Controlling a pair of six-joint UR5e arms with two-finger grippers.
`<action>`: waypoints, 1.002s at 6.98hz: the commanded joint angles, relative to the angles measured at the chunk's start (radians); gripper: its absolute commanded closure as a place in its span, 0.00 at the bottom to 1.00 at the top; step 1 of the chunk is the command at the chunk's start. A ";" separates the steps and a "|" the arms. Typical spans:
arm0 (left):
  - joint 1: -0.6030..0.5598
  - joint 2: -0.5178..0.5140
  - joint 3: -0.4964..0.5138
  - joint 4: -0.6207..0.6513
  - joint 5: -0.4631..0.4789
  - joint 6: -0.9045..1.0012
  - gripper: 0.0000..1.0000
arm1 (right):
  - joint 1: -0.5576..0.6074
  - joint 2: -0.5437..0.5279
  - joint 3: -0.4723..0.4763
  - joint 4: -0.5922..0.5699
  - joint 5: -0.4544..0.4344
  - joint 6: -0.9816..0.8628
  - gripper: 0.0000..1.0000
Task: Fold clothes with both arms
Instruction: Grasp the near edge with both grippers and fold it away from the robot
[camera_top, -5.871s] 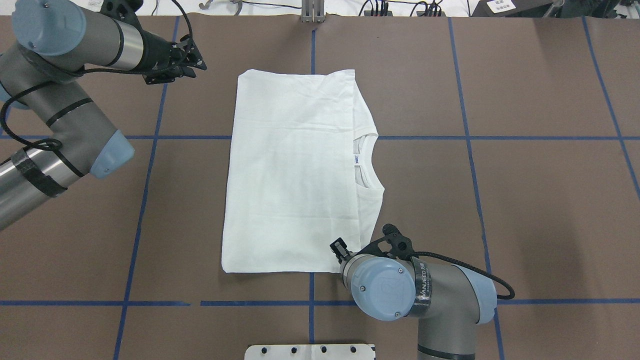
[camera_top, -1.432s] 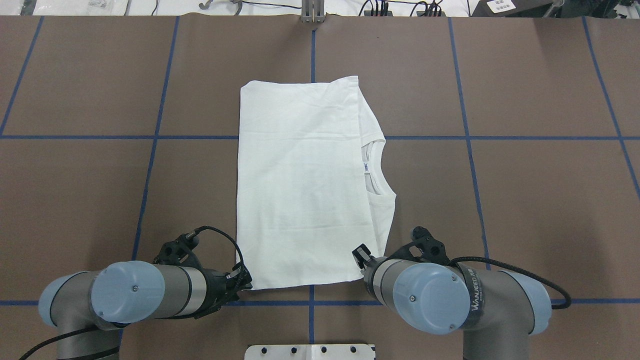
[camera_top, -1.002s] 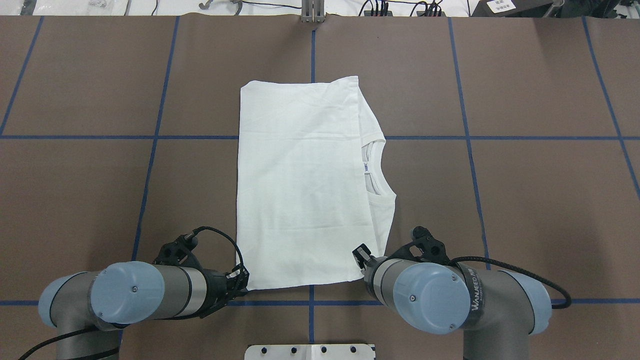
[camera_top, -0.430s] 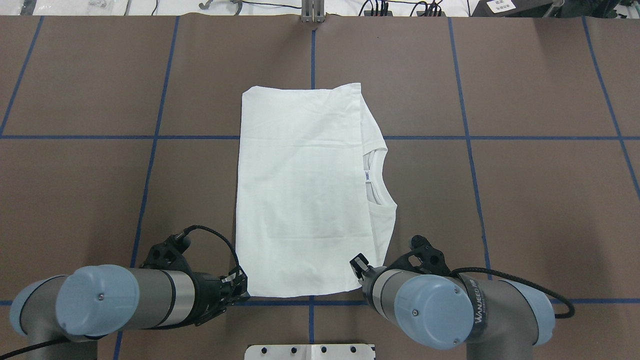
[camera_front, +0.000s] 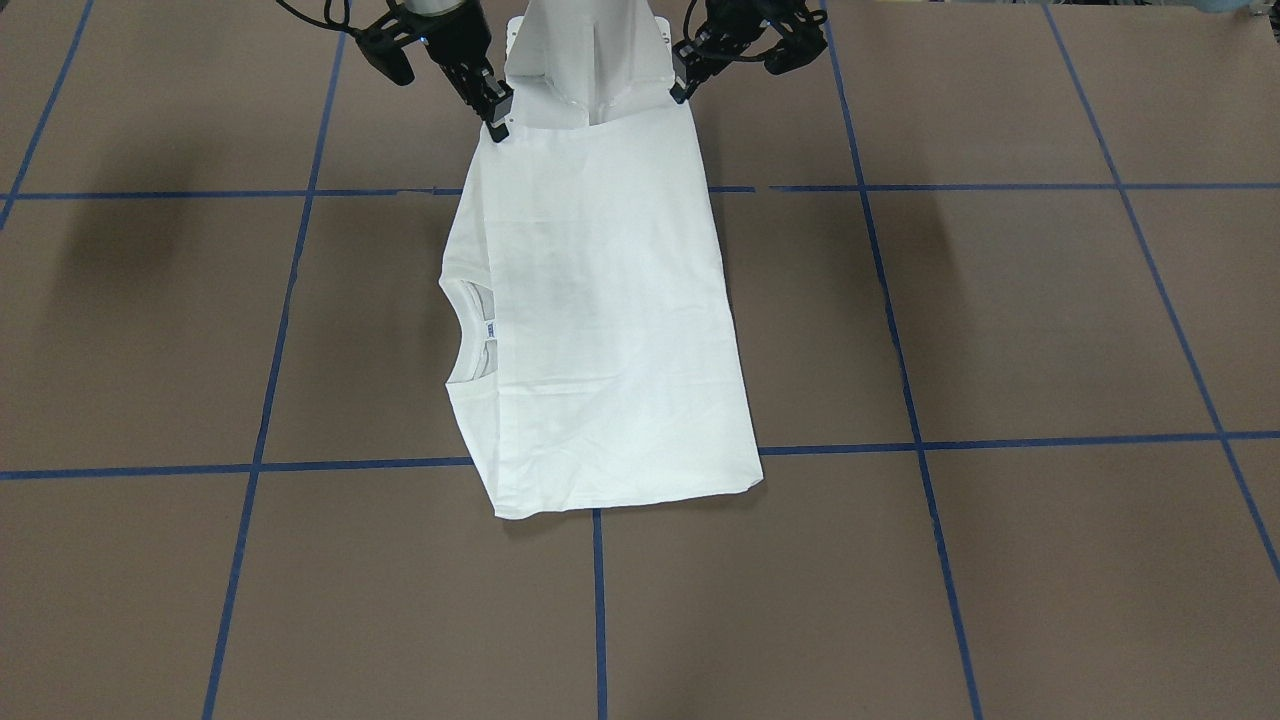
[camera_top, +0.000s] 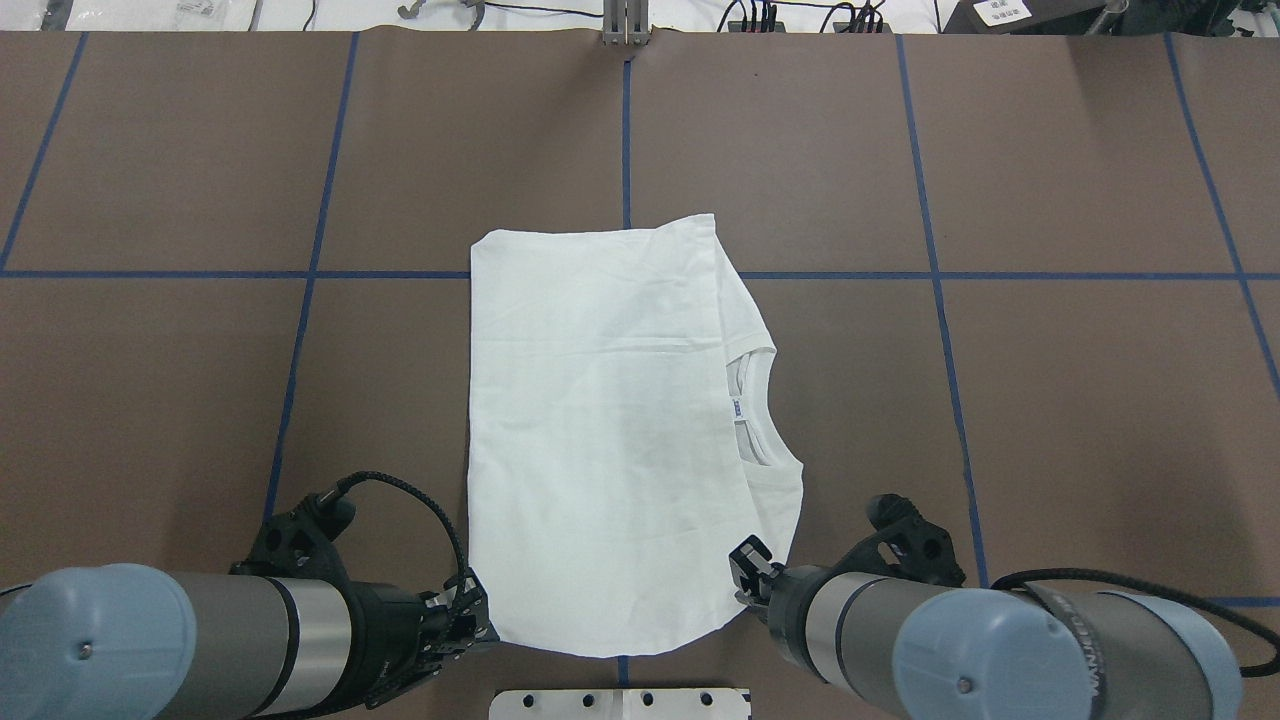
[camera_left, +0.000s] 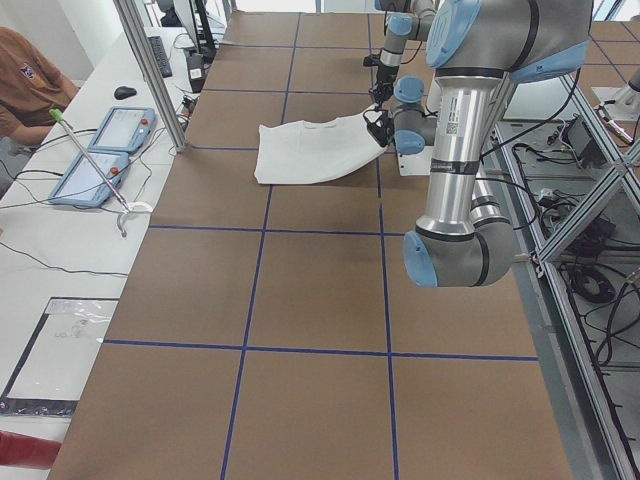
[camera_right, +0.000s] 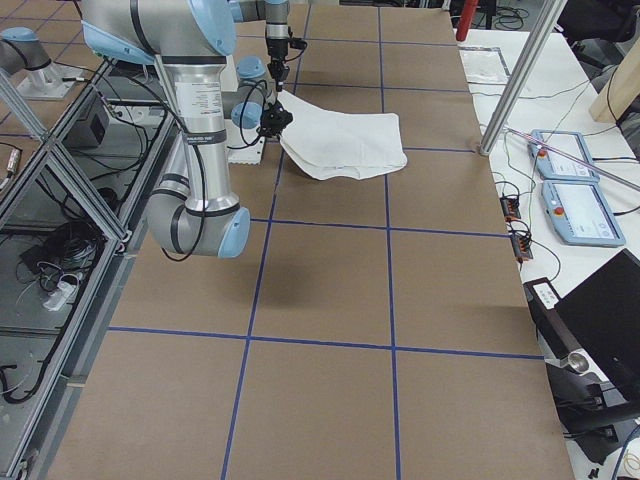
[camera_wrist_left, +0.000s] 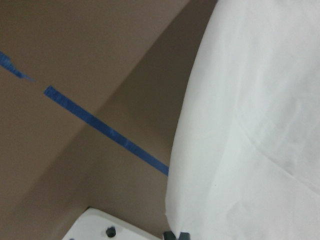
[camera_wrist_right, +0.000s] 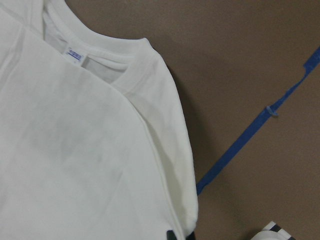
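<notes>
Two grippers were clamped on one white T-shirt (camera_top: 600, 430), which lay lengthwise down the centre of the overhead frame on the brown table (camera_top: 1050, 420). Your left gripper (camera_top: 472, 622), at the lower left of that frame, had its jaws closed on the shirt's near left corner. Your right gripper (camera_top: 750, 572), at the lower right, pinched the near right corner, just below the ribbed neck (camera_top: 762, 420) and its small label (camera_top: 736, 408). The near edge hung between them in a shallow curve, raised off the table, while the far end lay flat across a blue tape line (camera_top: 850, 275). The shirt was folded into a long panel with no sleeves showing.

You could judge the cloth light, soft and limp: it sagged where nothing supported it and would not hold a shape. The stacked layers looked likely to slide apart, so each grip had to catch every layer at its corner. Keeping both corners level and evenly apart seemed the way to carry the edge over without wrinkles.
</notes>
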 joint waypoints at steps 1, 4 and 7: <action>-0.075 -0.024 -0.033 0.015 -0.007 0.081 1.00 | 0.116 0.030 0.048 -0.001 0.026 -0.010 1.00; -0.357 -0.198 0.190 0.038 -0.103 0.405 1.00 | 0.369 0.208 -0.193 0.001 0.213 -0.178 1.00; -0.484 -0.263 0.403 -0.031 -0.104 0.561 1.00 | 0.475 0.361 -0.485 0.013 0.249 -0.397 1.00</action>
